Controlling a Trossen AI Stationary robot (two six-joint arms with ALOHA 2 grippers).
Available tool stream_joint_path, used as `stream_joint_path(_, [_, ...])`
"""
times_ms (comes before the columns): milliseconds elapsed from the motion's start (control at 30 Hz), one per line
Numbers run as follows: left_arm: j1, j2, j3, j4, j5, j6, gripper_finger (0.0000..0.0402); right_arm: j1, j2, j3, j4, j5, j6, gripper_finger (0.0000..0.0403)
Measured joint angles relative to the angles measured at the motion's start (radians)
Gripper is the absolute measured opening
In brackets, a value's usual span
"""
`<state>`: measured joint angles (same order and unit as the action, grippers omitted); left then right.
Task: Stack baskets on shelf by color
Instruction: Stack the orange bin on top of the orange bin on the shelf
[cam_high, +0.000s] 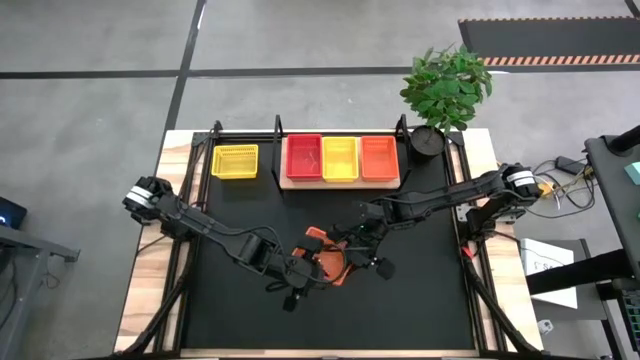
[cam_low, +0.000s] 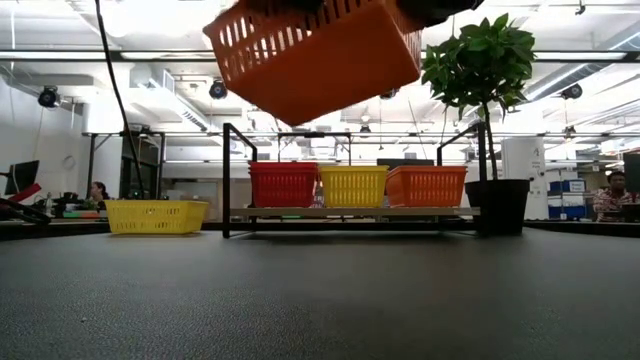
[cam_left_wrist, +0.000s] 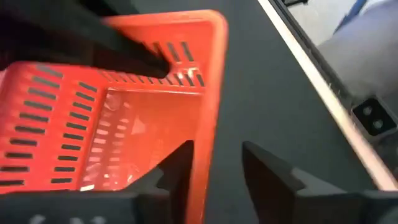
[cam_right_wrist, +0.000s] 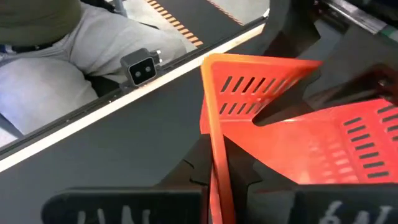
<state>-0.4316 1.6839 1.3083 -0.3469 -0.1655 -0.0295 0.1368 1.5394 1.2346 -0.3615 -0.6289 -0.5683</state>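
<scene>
An orange basket (cam_low: 315, 55) hangs tilted high above the black mat, between my two grippers at the table's middle (cam_high: 327, 258). My right gripper (cam_right_wrist: 221, 167) is shut on one of its walls. My left gripper (cam_left_wrist: 214, 158) is open. Its fingers stand on either side of an adjoining wall (cam_left_wrist: 205, 143), one inside the basket and one outside with a clear gap; whether the inner one touches, I cannot tell. On the shelf (cam_high: 290, 183) at the far side stand a red basket (cam_high: 303, 157), a yellow basket (cam_high: 340, 158) and an orange basket (cam_high: 378, 157) side by side. My right gripper pinches one wall of the orange basket at its rim (cam_right_wrist: 214, 140), a little way from a corner (cam_right_wrist: 208, 60), one finger inside the basket and one outside. It comes slanting down from the table's right side. The basket is lifted clear of the mat and tilted.
A lone yellow basket (cam_high: 235, 161) sits on the mat left of the shelf. A potted plant (cam_high: 445, 90) stands at the shelf's right end. Black upright posts (cam_low: 226, 180) flank the shelf. A seated person (cam_right_wrist: 56, 56) shows beyond the table's edge.
</scene>
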Motion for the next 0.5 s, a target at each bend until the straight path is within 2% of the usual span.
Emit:
stream_joint_path(167, [0.0,-0.033,0.0,-0.001,-0.045,0.133,0.0158,0.0,-0.005,0.0,-0.019,0.052,0.009,0.0008])
stream_joint_path(333, [-0.001,-0.087,-0.005,-0.012,-0.184,0.197,0.0164,0.0,-0.006,0.0,-0.061,0.14,0.027,0.0008])
stream_joint_path(500, [0.0,-0.132,-0.013,-0.033,-0.25,0.212,0.0164,0.0,-0.008,0.0,-0.1,0.235,0.058,0.0008])
